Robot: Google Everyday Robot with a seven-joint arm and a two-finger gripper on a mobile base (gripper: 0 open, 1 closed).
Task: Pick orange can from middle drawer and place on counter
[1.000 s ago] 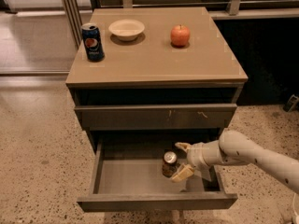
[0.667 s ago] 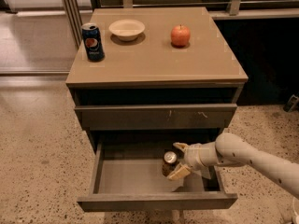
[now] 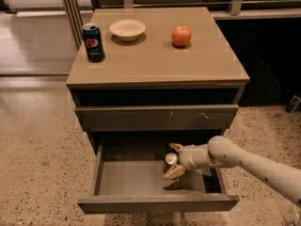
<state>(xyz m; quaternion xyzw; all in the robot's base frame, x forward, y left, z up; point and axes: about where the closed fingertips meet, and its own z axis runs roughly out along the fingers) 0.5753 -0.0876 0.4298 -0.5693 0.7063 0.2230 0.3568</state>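
The orange can (image 3: 170, 161) stands upright in the open middle drawer (image 3: 141, 179), right of its centre, with its silver lid showing. My gripper (image 3: 172, 160) reaches in from the right, low inside the drawer. One pale finger lies behind the can and one in front, and they are still wide open. The can rests at about the level of the drawer floor. The tan counter (image 3: 155, 51) is the cabinet's top, above the drawers.
On the counter stand a blue Pepsi can (image 3: 93, 42) at the left, a pale bowl (image 3: 127, 29) and a red apple (image 3: 181, 35). The scratched drawer front (image 3: 157, 118) overhangs the open drawer. My arm (image 3: 254, 164) crosses the drawer's right side. Speckled floor surrounds the cabinet.
My arm and gripper have slid a little to the left, so the fingers now sit further around the can. The can has barely moved.
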